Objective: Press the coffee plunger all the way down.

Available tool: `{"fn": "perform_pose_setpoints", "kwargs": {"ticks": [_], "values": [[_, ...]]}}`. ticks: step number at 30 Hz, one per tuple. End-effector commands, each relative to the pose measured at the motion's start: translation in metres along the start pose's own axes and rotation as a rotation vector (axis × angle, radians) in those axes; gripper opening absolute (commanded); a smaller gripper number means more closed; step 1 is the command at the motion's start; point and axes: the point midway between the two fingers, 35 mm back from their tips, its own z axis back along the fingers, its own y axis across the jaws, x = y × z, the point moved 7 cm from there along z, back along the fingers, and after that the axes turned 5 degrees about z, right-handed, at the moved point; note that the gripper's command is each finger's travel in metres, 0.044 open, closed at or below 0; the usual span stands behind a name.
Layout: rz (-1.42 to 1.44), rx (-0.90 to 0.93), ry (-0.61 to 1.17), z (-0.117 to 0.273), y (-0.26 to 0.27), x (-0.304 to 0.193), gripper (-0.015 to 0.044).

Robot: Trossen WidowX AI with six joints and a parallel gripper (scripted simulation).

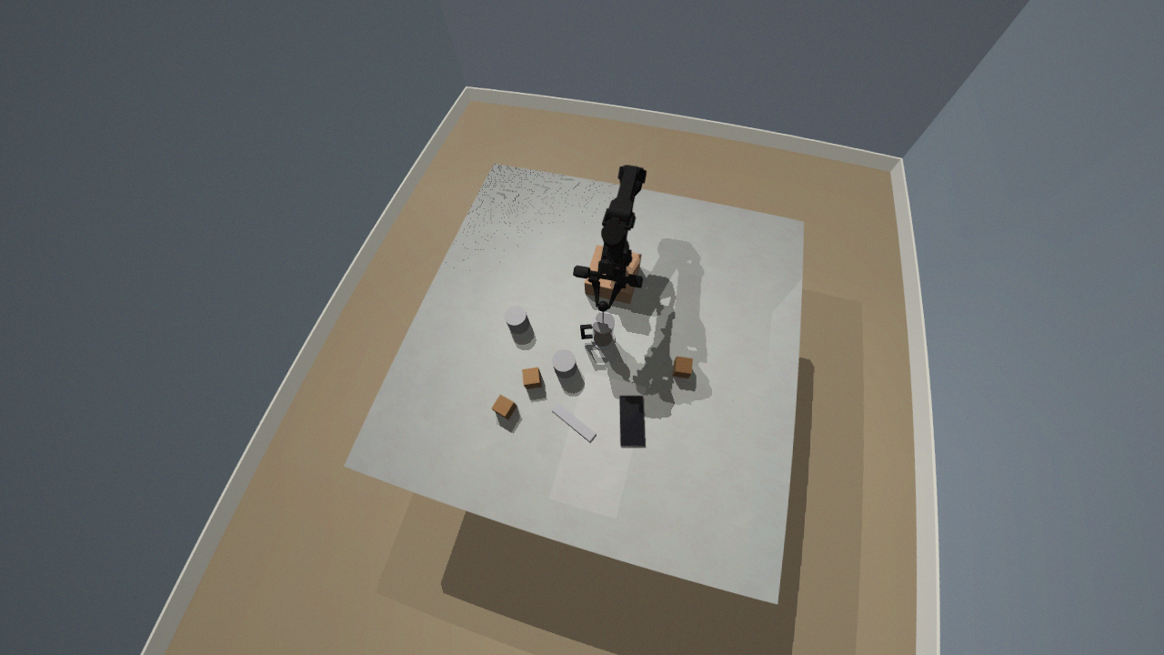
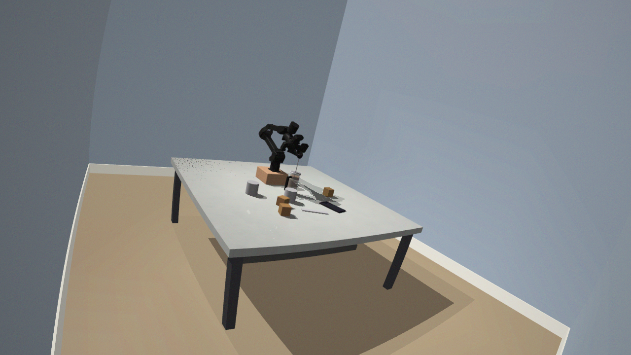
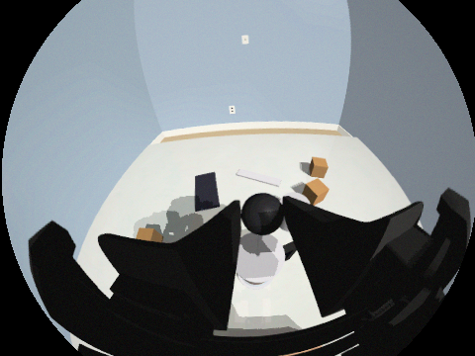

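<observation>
Plunger knob (image 3: 263, 213): a black ball, pinched between the two dark fingers as seen from the wrist; raised well above the press on a thin rod (image 2: 297, 164).
Coffee press (image 1: 600, 329): a clear glass cylinder with a black handle, stood upright on the table (image 1: 716, 521), just in front of the arm's base block (image 1: 612, 277).
Gripper (image 2: 300, 155): tilted forward and down over the press, jaws closed on the knob.
Arm (image 2: 275, 141): folded in an arch from the base, elbow raised, wrist bent downward.
Surroundings: two grey cylinders (image 1: 518, 323) and small brown cubes (image 1: 530, 377) are placed to one side; a black slab (image 1: 632, 420) and a white strip (image 1: 574, 424) lie further out.
</observation>
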Motion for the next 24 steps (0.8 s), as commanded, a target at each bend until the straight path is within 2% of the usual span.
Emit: {"fn": "perform_pose_setpoints", "kwargs": {"ticks": [1,24], "values": [[-0.004,0.003,0.051,-0.010,0.002,-0.020,0.0116],[-0.004,0.003,0.051,-0.031,0.005,-0.051,0.0116]]}}
